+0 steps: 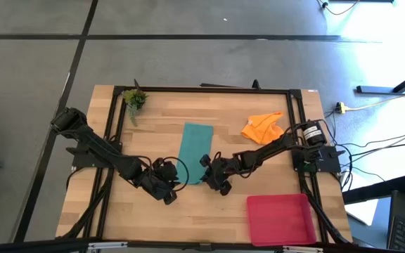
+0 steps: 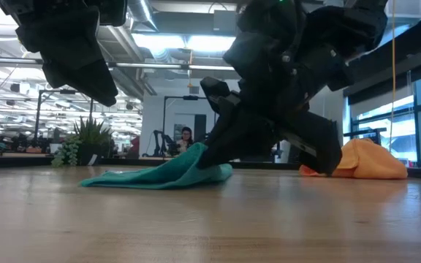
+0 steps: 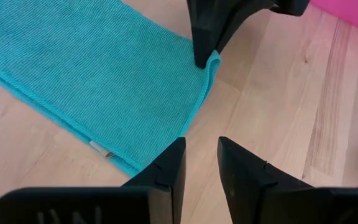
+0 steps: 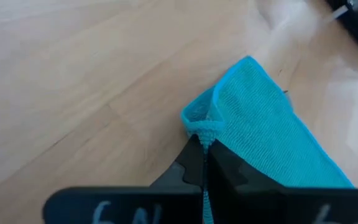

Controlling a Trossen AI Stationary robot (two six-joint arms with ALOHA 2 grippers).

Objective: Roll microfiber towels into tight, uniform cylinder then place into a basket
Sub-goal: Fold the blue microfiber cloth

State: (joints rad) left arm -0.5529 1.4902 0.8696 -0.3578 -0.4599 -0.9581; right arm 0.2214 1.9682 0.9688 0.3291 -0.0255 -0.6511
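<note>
The pink basket [image 1: 281, 219] sits at the near edge of the wooden bench [image 1: 153, 218], toward the right, a shallow rectangular tray with low walls and nothing in it.

Just beyond it, around the middle of the bench, both arms meet at the near end of the teal towel [image 1: 193, 152]. This cloth lies as a long narrow strip running away from the near side, flat over most of its length, with a fine ribbed weave and a stitched hem along its edge. The right claw [image 4: 202, 144] is clenched on the strip's near right corner, its two fingers pressed together with a small pucker of fabric between them. That corner is lifted off the wood and folds back over itself, so in the low view the cloth rises in a slope from the bench up to the fingers. The left claw [image 3: 201, 163] is at the strip's other near corner, over the hem and the bare wood beside it; its fingers stand a little apart with a gap between them and hold nothing.

Farther back on the right lies the orange towel [image 1: 262, 128], loosely crumpled into a low heap, well apart from the teal one. At the far left corner rests a small green plant sprig [image 1: 135, 100].
</note>
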